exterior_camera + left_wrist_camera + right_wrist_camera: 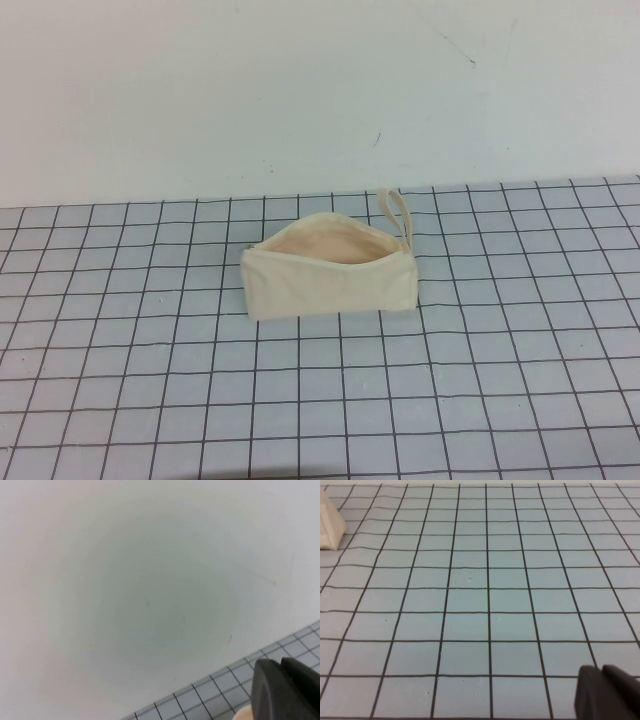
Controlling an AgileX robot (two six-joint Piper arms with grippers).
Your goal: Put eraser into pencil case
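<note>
The pencil case (330, 275) is a cream fabric pouch lying in the middle of the grid mat in the high view, its zip open and the peach lining (328, 246) showing, with its wrist loop (396, 212) at the far right end. One cream corner of it shows in the right wrist view (330, 522). The eraser is not in view. Neither arm shows in the high view. My left gripper (281, 663) has its fingers together, seen against the white wall and the mat's far edge. My right gripper (601, 669) has its fingers together low over bare mat, well away from the pouch.
A blue-grey mat (480, 400) with a black grid covers the table up to a white wall (300, 90) at the back. A small pale tan patch (244, 714) shows beside the left fingers; I cannot tell what it is.
</note>
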